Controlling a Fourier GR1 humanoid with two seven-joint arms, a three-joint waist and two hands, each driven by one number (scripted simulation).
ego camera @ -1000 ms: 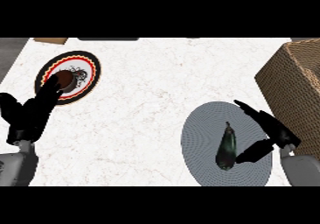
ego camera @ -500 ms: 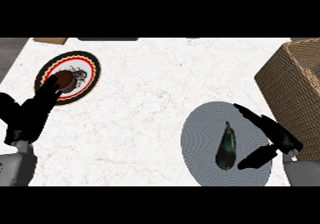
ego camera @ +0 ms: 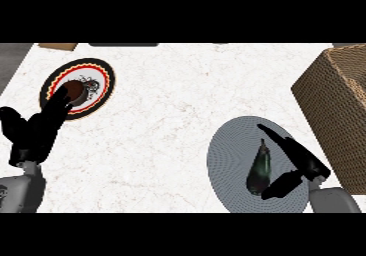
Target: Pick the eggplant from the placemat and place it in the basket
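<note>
eggplant (ego camera: 259,169) on placemat (ego camera: 229,165), basket (ego camera: 342,100) right of it; plate (ego camera: 79,87) far left

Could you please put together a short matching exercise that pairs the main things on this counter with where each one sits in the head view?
Things:
1. eggplant
2. basket
3. patterned plate
4. left hand

Places:
A. at the right edge of the counter
B. lying on the grey round placemat
C. open and resting at the lower left
D. upper left of the counter

Pairs: 1-B, 2-A, 3-D, 4-C

The right hand is open beside the eggplant and does not figure in the exercise.
</note>
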